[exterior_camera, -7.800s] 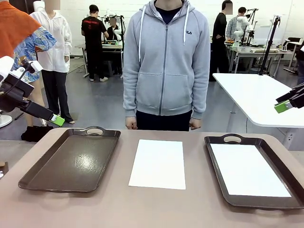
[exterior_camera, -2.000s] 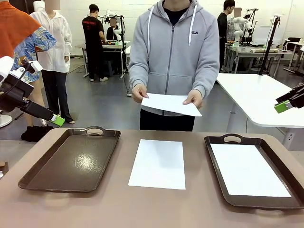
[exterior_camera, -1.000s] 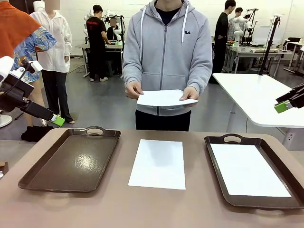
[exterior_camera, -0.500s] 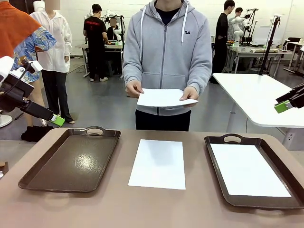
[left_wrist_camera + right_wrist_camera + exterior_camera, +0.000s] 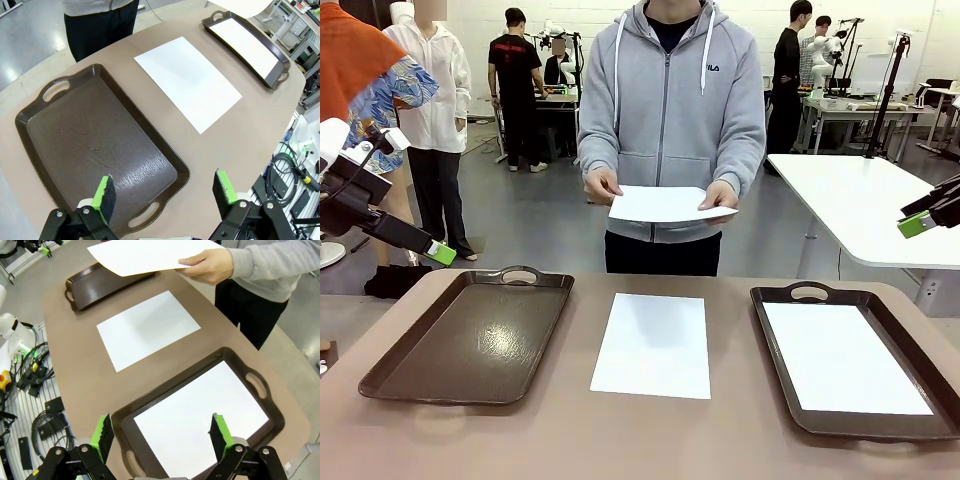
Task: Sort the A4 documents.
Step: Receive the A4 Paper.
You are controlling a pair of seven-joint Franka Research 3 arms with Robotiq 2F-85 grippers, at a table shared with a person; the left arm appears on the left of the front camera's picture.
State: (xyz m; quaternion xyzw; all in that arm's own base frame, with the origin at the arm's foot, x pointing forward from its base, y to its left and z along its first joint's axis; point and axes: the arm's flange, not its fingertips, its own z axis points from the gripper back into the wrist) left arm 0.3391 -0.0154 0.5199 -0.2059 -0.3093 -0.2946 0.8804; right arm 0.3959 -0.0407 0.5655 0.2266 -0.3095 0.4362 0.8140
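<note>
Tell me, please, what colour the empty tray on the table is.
Dark brown, with a glossy sheen; the empty tray shows best in the left wrist view.

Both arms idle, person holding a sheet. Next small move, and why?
Probably bring the open left end effector toward the loose sheet on the table between the trays: the left tray beside it is empty, the right tray already holds a second sheet, and the person's sheet is held out in front of them.
</note>
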